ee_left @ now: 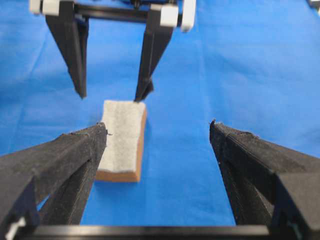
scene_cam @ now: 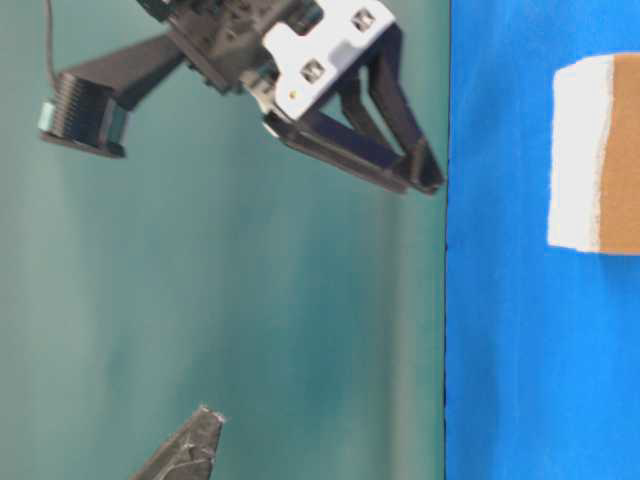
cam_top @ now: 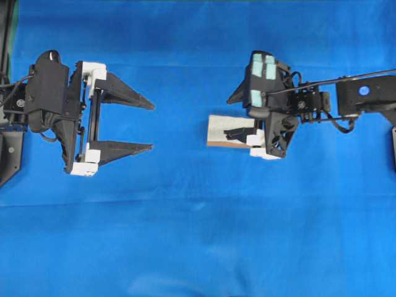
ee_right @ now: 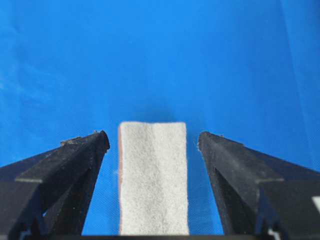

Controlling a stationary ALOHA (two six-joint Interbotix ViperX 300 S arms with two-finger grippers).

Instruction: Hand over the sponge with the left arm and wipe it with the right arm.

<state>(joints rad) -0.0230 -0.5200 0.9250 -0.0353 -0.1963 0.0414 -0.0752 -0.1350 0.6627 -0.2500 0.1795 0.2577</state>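
On the blue cloth [cam_top: 185, 235], sponge [cam_top: 226, 130] lies below right gripper's [ee_right: 152, 142] wide-spread fingers, untouched; left gripper [cam_top: 151, 125] wide, empty.

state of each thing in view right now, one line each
sponge: lying flat on the blue cloth, grey-white side up, not gripped
left gripper: jaws wide open, empty, clear of the sponge
right gripper: jaws open, above the sponge without touching it

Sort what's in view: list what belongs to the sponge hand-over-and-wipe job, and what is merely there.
Belongs to the job:
- sponge, lying on the cloth
- left gripper, open, away from the sponge
- right gripper, open, its fingers above the sponge

Merely there:
- blue cloth over the table
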